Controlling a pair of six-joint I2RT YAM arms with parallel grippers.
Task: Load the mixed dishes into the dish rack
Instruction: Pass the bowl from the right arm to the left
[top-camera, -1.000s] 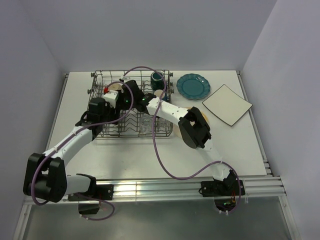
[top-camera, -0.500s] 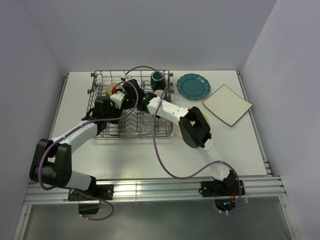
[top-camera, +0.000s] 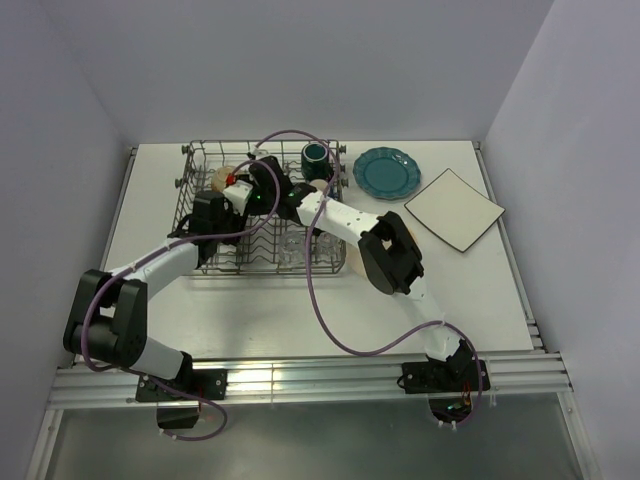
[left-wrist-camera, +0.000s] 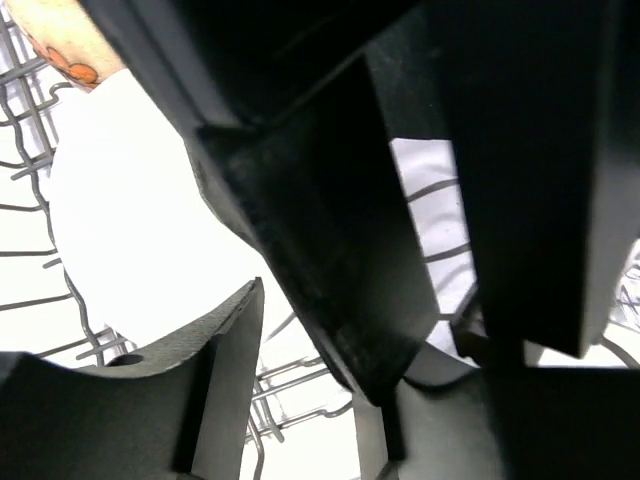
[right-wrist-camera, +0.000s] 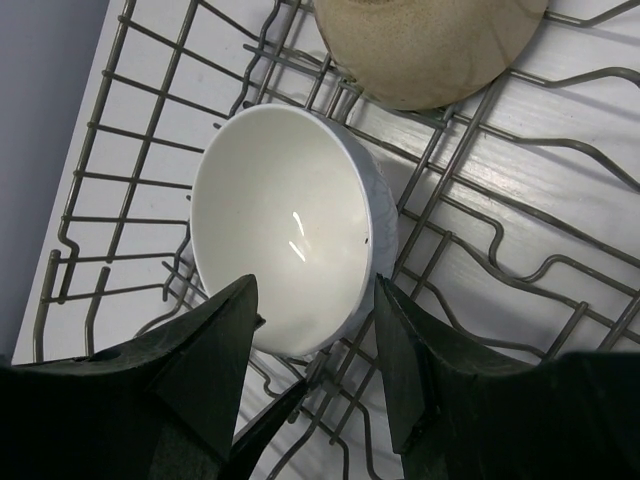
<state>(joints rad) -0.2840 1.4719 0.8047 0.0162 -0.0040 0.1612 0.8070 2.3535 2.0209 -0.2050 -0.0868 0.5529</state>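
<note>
Top external view: the rack (top-camera: 270, 250) sits on the desk (top-camera: 250, 310) at about 10 o'clock from its middle, and both arms reach into its far half, their tips close together. A dark mug (top-camera: 315, 155) stands in the rack's 1 o'clock corner. On the desk at 3 o'clock from the mug lies the teal plate (top-camera: 387, 172), with the square plate (top-camera: 455, 208) at 4 o'clock from that.

Right wrist view: a white bowl (right-wrist-camera: 290, 240) leans on its side among the rack (right-wrist-camera: 110, 180) wires. The right fingers (right-wrist-camera: 215, 340) stand apart, one on each side of its 6 o'clock edge. Whether they press on it I cannot tell. A beige dish (right-wrist-camera: 430, 40) lies at 1 o'clock from the bowl.

Left wrist view: a dark bulk, too close to name, fills the frame from 12 to 5 o'clock. Both of the left fingers (left-wrist-camera: 200, 380) show, at 7 and 5 o'clock, and they are apart. A bright white shape sits at 9 o'clock.
</note>
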